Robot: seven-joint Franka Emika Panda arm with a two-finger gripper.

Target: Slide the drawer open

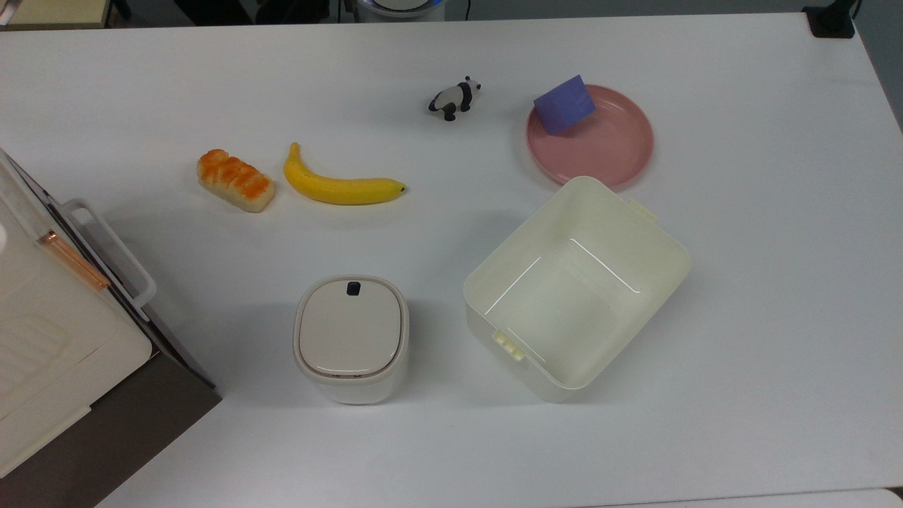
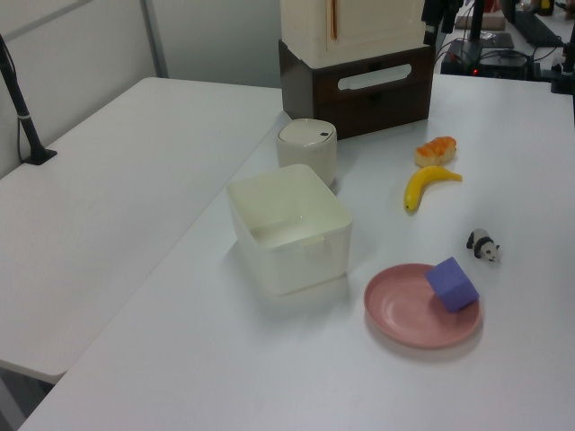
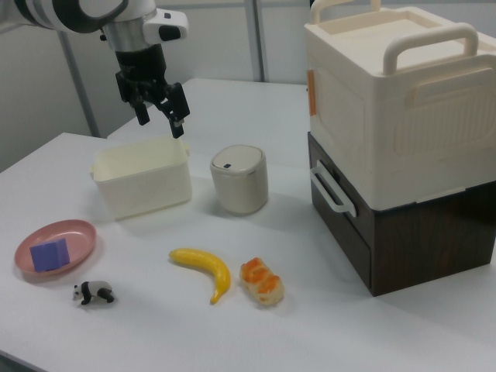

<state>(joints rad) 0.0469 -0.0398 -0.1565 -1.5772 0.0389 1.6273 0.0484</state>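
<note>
The drawer (image 3: 339, 213) sits shut in the dark brown wooden cabinet (image 3: 411, 232) at the right view's right, its white loop handle (image 3: 332, 188) standing out from the front panel. On the cabinet rests a cream plastic box (image 3: 395, 101) with handles on its lid. No writing can be read on any of them.

Near the drawer front stands a small white bin (image 3: 239, 179) with its lid closed, and beside it a cream tub (image 3: 142, 177) that the top view shows empty. A banana (image 3: 204, 270) and a bread roll (image 3: 262, 281) lie in front. A pink plate (image 3: 54, 248) holds a purple block (image 3: 49, 254); a toy panda (image 3: 94, 293) stands just beside the plate.

The gripper (image 3: 160, 116) hangs high up on the banana's side of the tub, well apart from the drawer, jaws spread with nothing between them.
</note>
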